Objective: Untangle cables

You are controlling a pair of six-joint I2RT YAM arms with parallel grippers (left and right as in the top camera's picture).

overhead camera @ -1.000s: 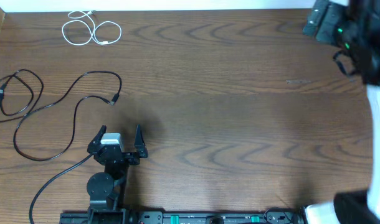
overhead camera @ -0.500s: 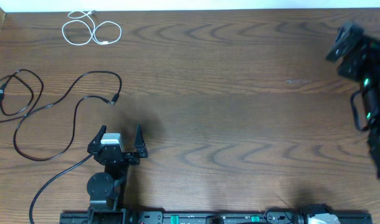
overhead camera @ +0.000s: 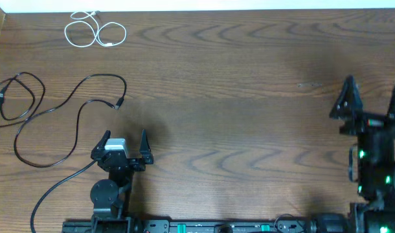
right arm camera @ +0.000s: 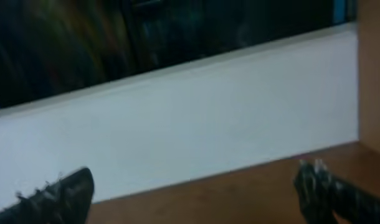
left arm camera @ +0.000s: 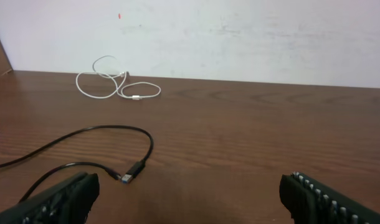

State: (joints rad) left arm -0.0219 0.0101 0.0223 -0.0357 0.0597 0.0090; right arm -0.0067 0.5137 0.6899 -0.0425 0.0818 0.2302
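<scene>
A white cable point(overhead camera: 94, 31) lies coiled at the table's far left; it also shows in the left wrist view point(left arm camera: 115, 85). A black cable point(overhead camera: 68, 110) winds across the left side, its plug point(overhead camera: 119, 102) lying free, also in the left wrist view point(left arm camera: 134, 172). Another black cable point(overhead camera: 13, 97) loops at the left edge. My left gripper point(overhead camera: 124, 137) is open and empty, just in front of the black plug. My right gripper point(overhead camera: 372, 97) is open and empty at the right side, far from all cables.
A white wall point(left arm camera: 240, 37) borders the table's far edge. A wooden side board point(right arm camera: 374, 68) stands at the right. A black rail point(overhead camera: 184, 226) runs along the front edge. A thick black arm lead point(overhead camera: 55, 188) trails at the front left.
The right arm has swung down from the far right corner toward the front and now faces the back wall with its jaws open. The left arm and cables have not moved.
</scene>
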